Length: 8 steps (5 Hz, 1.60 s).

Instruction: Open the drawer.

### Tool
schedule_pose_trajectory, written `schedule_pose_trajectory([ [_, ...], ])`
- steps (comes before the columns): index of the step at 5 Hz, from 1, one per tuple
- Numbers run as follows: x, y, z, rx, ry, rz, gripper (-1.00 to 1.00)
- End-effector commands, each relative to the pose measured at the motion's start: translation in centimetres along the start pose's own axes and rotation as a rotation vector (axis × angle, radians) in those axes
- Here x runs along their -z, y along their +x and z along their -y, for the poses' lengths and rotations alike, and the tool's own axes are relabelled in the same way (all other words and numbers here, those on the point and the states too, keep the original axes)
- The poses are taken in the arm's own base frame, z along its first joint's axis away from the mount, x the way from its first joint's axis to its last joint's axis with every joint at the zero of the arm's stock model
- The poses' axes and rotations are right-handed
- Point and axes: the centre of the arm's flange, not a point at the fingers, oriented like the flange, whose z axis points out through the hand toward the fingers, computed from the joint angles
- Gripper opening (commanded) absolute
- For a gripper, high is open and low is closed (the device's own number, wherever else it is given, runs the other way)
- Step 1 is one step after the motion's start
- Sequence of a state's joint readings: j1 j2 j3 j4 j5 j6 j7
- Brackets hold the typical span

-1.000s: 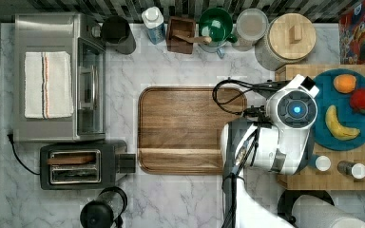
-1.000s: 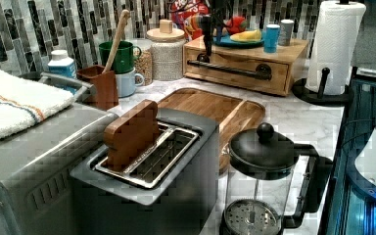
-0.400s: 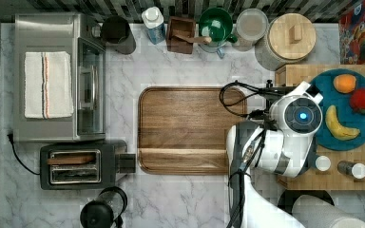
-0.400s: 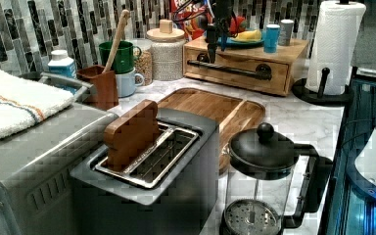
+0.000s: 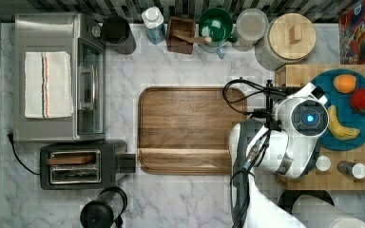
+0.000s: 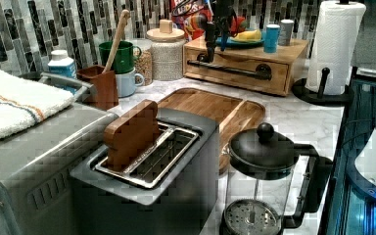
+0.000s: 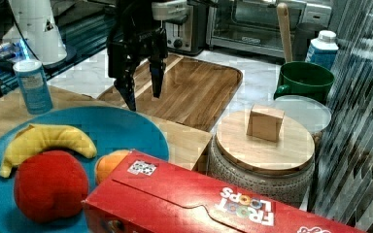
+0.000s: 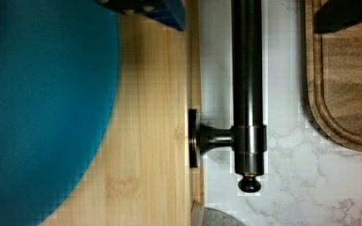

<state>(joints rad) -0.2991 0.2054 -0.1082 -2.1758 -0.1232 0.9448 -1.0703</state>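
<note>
The black claw (image 7: pixel 141 92) hung open above the light bamboo drawer (image 6: pixel 240 71) at the worktop's (image 5: pixel 195 199) back. The wrist view revealed its thin black bar handle (image 8: pixel 248 89); the right view's red box (image 7: pixel 194 204) read "FROOT LOOPS".

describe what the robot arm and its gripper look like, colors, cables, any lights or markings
The arm has rounded white shells with dark grey joints, and a round cap with a glowing blue light on top. Black cables loop beside it. The gripper is black, with two slim tapered fingers.
</note>
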Motion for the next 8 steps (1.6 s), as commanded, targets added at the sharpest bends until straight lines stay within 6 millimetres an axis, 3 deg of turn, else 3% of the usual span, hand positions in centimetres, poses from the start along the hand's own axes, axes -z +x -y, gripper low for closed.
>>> schedule_pose_trajectory([
  [1, -1.3, 0.3, 7.3, -0.024, 0.054, 0.035, 1.0],
  [2, -2.1, 0.6, 7.2, -0.016, 0.032, 0.038, 1.0],
  [4, -3.9, 0.6, 4.3, 0.02, -0.022, 0.025, 1.0],
  [8, -4.8, -0.1, 6.6, -0.028, 0.002, 0.057, 1.0],
])
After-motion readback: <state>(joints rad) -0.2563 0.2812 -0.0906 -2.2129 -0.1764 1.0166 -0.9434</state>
